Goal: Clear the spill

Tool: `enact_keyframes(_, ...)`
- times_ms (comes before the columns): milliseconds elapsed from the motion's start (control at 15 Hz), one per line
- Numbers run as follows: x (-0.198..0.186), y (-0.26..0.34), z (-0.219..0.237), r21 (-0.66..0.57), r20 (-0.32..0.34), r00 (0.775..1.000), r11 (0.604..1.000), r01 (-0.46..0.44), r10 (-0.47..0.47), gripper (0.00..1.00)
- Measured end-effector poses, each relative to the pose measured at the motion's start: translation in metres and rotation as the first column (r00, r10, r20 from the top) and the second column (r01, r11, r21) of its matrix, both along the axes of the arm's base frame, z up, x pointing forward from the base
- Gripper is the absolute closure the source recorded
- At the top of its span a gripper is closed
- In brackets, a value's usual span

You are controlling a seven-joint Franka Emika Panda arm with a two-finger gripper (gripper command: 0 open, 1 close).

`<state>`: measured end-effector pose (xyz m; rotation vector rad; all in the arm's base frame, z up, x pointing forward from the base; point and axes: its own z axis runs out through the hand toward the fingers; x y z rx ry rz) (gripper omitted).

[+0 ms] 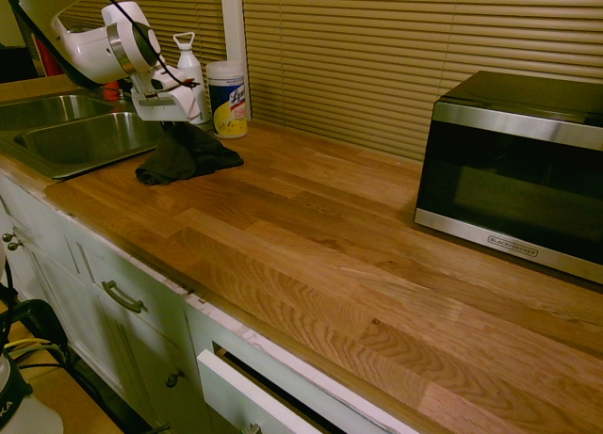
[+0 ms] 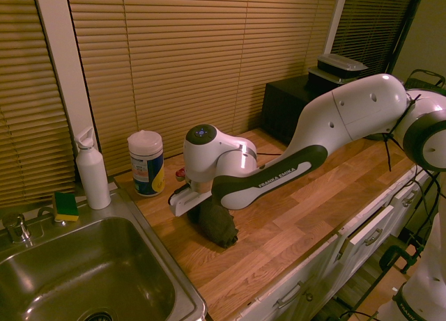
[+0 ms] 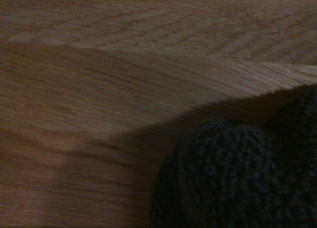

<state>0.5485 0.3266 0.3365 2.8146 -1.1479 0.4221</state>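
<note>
One dark textured cloth (image 1: 188, 158) bunches on the butcher-block countertop (image 1: 311, 265), its peak pinched in our gripper's (image 1: 175, 125) jaws. We judge it light, limp, unlikely to slip; a central fold offers the best hold. We can't make out the spill; the cloth may cover it. From the cloth in the first exterior view, we read "Lysol" on the wipes canister (image 1: 227, 100) at one o'clock, then "BLACK+DECKER" on the microwave (image 1: 513, 170) at three.

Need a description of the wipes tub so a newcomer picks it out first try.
Find the sink, sunk into the wooden counter. On the counter by the blinds, past the white bottle, stands the wipes tub. It's a squat cylinder with a blue-and-yellow label; the bottle is slimmer and plain.
</note>
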Motion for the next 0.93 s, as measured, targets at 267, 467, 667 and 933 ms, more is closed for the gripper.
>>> enact_keyframes(267,0.000,0.001,0.000,-0.001,0.001,1.000,1.000,-0.003,0.003,0.00)
enact_keyframes(467,-0.001,0.001,0.007,-0.005,0.004,1.000,1.000,0.000,0.000,0.00)
enact_keyframes(667,-0.003,-0.006,0.043,-0.011,0.030,0.999,1.000,0.015,-0.015,0.00)
enact_keyframes(933,-0.018,-0.014,0.103,-0.019,0.062,0.998,1.000,0.023,-0.022,0.00)
